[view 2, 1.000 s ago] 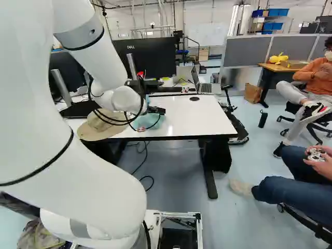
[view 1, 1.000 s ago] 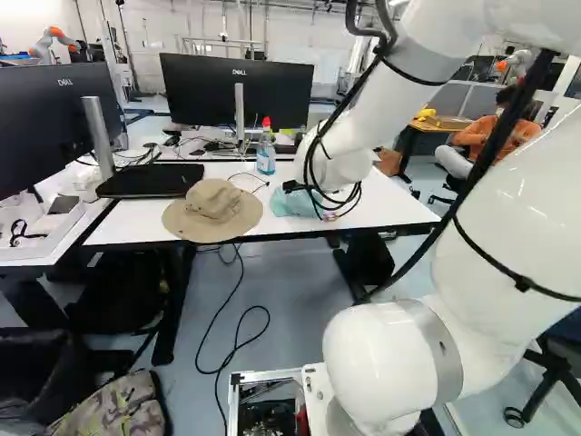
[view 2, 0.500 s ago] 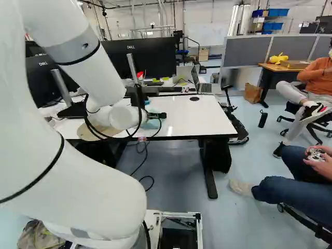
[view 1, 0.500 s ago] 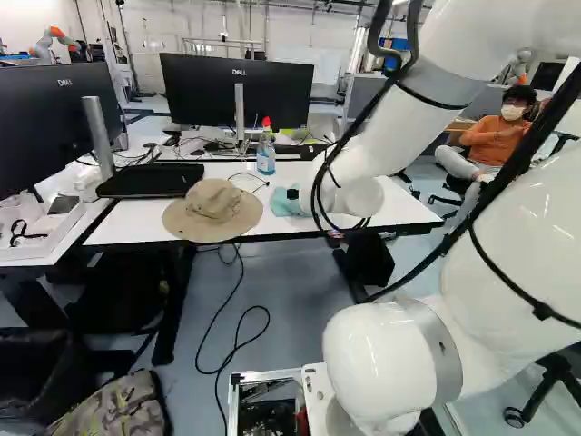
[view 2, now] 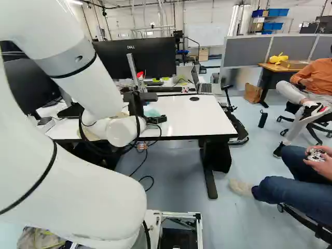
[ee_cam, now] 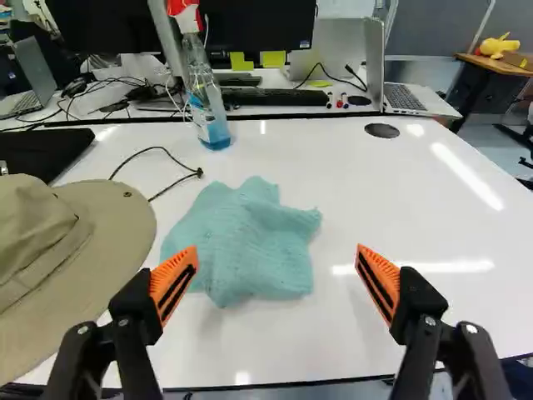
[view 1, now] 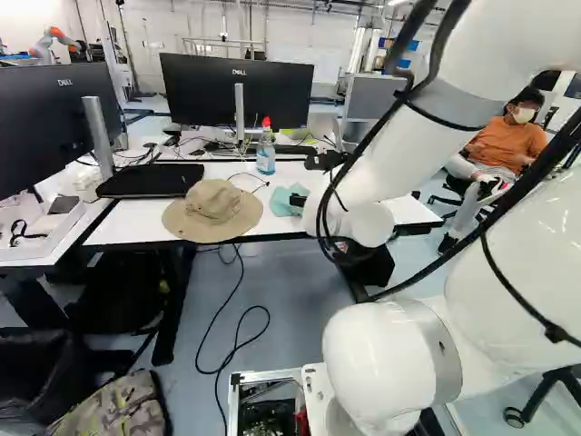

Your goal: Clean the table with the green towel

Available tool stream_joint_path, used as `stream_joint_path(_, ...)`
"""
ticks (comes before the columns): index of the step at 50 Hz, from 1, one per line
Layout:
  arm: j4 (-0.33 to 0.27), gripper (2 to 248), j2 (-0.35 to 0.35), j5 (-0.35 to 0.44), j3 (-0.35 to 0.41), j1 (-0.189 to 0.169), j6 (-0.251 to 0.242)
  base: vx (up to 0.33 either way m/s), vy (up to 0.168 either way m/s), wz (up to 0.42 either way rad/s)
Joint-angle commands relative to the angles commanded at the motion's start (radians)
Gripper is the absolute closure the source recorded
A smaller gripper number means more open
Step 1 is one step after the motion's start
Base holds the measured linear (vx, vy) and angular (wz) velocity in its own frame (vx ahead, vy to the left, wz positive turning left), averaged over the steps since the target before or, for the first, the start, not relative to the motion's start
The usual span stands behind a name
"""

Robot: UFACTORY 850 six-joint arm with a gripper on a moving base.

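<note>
My gripper (view 2: 156,120) shows partly past the wrist in the right base view, over the near part of the white table (view 2: 199,116). In the wrist view the gripper (ee_cam: 277,279) stands wide open, its orange pads (ee_cam: 173,279) far apart and nothing gripped. The green towel (ee_cam: 246,242) lies crumpled on the table, ahead of and between the fingers. In the left base view the towel (view 1: 283,202) shows just beside the wrist, partly covered by a black part of the gripper.
A tan hat (view 1: 213,209) lies beside the towel at the near edge. Behind the towel stands a spray bottle (ee_cam: 206,104) with blue liquid, a thin black cord (ee_cam: 158,171) near it. Monitors (view 1: 238,91), a keyboard (ee_cam: 275,97) and a laptop (view 2: 205,87) stand farther back.
The wrist has shifted rightward in the left base view. The base, towel and hat have stayed put.
</note>
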Motion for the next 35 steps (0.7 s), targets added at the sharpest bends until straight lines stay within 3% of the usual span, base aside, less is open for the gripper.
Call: stream_joint_path(35,-0.008,3,0.036,0.111,0.077,-0.007,0.000,0.000,0.000,0.000)
